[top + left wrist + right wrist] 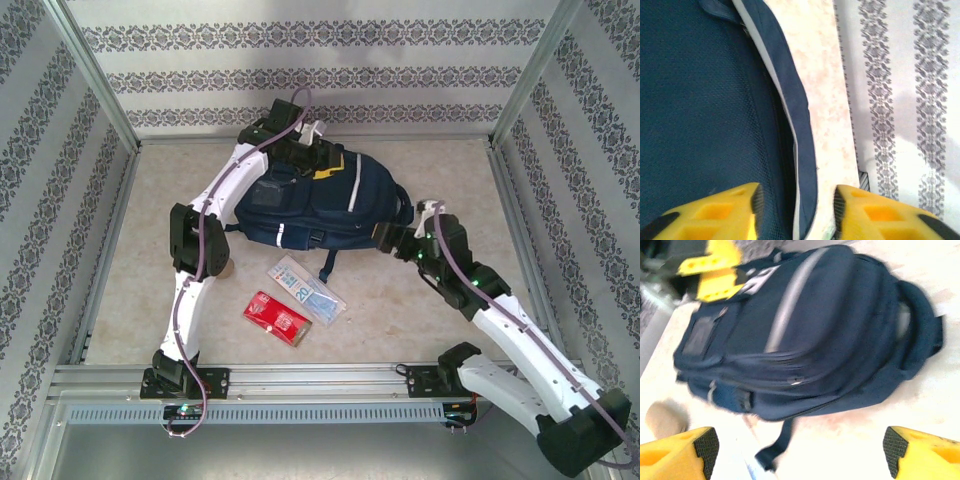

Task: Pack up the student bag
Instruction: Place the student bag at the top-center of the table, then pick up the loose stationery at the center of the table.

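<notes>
Your right gripper [800,447] shows its yellow fingers spread wide at the bottom of its wrist view, with nothing between them. Bare table [850,440] lies under the gap, and the student bag [825,330] lies just beyond. From above, you see the bag lying flat at the far middle of the table, between the two arms. Your left gripper [797,205] sits at the bag's far end, jaws partly apart, astride a navy edge without pinching it. Near the bag's near side lie a red packet [277,317] and a clear packet [307,292].
</notes>
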